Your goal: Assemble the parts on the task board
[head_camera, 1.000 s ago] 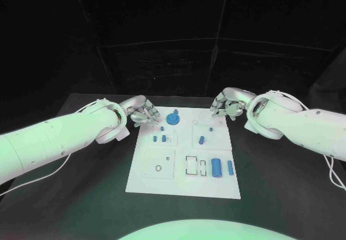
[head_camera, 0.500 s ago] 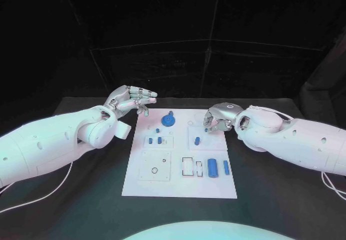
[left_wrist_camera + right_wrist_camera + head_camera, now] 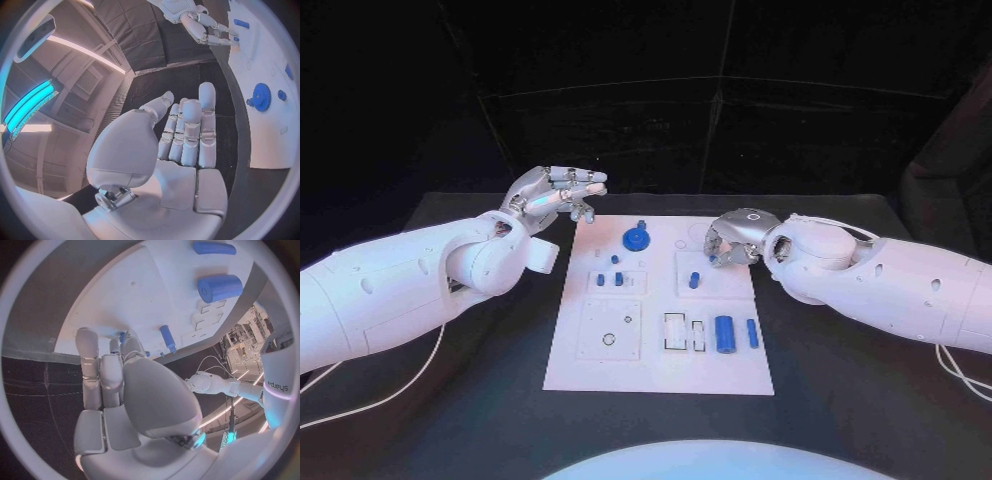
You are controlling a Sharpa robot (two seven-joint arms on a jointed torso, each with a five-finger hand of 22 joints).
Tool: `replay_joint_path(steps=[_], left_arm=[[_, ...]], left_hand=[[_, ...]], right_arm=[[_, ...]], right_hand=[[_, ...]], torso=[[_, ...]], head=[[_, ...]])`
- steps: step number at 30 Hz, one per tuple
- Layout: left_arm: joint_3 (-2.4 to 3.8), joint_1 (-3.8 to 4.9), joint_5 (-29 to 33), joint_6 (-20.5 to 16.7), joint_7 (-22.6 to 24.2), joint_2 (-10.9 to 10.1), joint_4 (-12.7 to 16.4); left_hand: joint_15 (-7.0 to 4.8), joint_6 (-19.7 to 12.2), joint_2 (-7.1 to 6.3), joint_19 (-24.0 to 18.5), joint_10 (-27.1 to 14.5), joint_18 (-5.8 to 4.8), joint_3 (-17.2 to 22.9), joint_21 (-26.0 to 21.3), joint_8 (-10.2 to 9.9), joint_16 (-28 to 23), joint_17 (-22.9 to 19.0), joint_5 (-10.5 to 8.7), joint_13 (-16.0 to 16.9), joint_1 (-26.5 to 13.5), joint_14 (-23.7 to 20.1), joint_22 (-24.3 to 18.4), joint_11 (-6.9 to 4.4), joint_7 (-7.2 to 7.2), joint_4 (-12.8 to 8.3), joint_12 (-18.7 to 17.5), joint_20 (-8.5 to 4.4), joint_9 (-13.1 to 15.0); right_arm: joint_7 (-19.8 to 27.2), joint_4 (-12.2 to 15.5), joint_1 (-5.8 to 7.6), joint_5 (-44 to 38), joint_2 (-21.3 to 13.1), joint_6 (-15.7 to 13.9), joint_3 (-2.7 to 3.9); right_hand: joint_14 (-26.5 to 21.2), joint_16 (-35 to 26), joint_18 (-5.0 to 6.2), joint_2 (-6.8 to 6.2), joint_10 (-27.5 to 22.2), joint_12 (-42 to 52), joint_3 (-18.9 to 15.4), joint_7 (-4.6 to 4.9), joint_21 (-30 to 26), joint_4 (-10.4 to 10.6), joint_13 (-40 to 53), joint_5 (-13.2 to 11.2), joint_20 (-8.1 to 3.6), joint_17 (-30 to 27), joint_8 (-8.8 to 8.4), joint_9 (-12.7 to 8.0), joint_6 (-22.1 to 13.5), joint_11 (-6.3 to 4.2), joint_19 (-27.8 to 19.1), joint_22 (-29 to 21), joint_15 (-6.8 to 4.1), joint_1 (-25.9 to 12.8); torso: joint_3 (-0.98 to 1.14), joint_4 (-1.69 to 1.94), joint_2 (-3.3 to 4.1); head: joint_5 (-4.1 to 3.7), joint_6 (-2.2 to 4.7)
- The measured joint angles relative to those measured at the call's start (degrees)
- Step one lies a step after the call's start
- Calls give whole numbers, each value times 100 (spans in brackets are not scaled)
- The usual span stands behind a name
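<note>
Since a second ago, the left hand (image 3: 560, 194) has lifted off the white task board (image 3: 661, 375) and now hangs past its far left corner, fingers apart, holding nothing. The right hand (image 3: 730, 240) has curled down over the board's far right side; whether it pinches anything, I cannot tell. Small blue parts, like the round blue gear (image 3: 636, 239) and the fat blue cylinder (image 3: 726, 334), sit on the board on the black tabletop (image 3: 848, 400). Those curled fingers could bump a small part loose. The right wrist view shows "Sharpa" on the robot's body.
</note>
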Motion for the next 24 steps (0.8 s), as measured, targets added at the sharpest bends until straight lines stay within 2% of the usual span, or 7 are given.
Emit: replay_joint_path(steps=[7,8,13,16,20,24], left_arm=[[0,0,68,20,19,-9,13],[0,0,75,22,20,-11,13],[0,0,92,25,20,-16,11],[0,0,100,26,20,-19,6],[0,0,105,27,20,-26,2],[0,0,111,27,20,-31,-2]], left_hand=[[0,0,0,0,0,0,0,0,0,-22,-40,0,0,0,0,-9,0,0,0,0,0,0],[0,0,0,0,0,-1,0,0,0,-22,-43,0,-1,0,0,-9,0,0,0,0,0,0],[1,0,0,-20,0,0,17,-22,0,-22,-55,0,4,0,0,-16,0,0,-17,15,20,0],[0,0,0,-20,-21,84,16,-22,0,-22,-63,0,4,0,-41,-23,-21,0,-17,22,20,-4],[0,0,0,-20,-35,88,27,-22,0,-21,-73,0,4,0,-41,-26,-9,0,-28,22,20,-5],[0,0,0,-20,-42,88,32,-44,0,-21,-80,0,4,0,-41,-29,-1,0,-33,22,20,-5]], right_arm=[[0,-52,-3,-14,50,106,4],[1,-54,-3,-14,57,122,6],[3,-60,-1,-16,71,176,15],[-2,-61,1,-17,74,213,20],[-20,-55,3,-17,75,240,22],[-45,-38,1,-22,72,236,20]], right_hand=[[0,185,-5,83,253,-65,243,-32,285,-36,-21,-136,13,140,-21,9,189,-44,18,368,0,127],[0,214,-91,90,291,-65,282,-47,346,-43,-23,-162,7,154,-21,14,228,-47,61,453,0,135],[0,251,-91,119,528,-88,462,-79,577,-67,-33,-199,-32,158,-49,24,431,-94,116,775,0,165],[9,281,-91,89,623,-100,572,-111,653,-97,-32,-250,-52,165,-57,31,515,-110,135,880,-36,197],[0,312,-90,88,668,-199,735,-87,727,-147,-30,-348,-52,168,-71,30,560,-137,135,969,-44,212],[1,343,-90,85,741,-348,1001,-69,791,-191,-22,-369,-52,168,-179,12,601,-104,135,1047,-44,210]], torso=[[2,-4,-1],[2,-5,-2],[3,-8,-5],[3,-7,-9],[4,-7,-10],[3,-5,-12]], head=[[-6,-30],[-6,-35],[-7,-49],[-9,-57],[-11,-63],[-20,-64]])
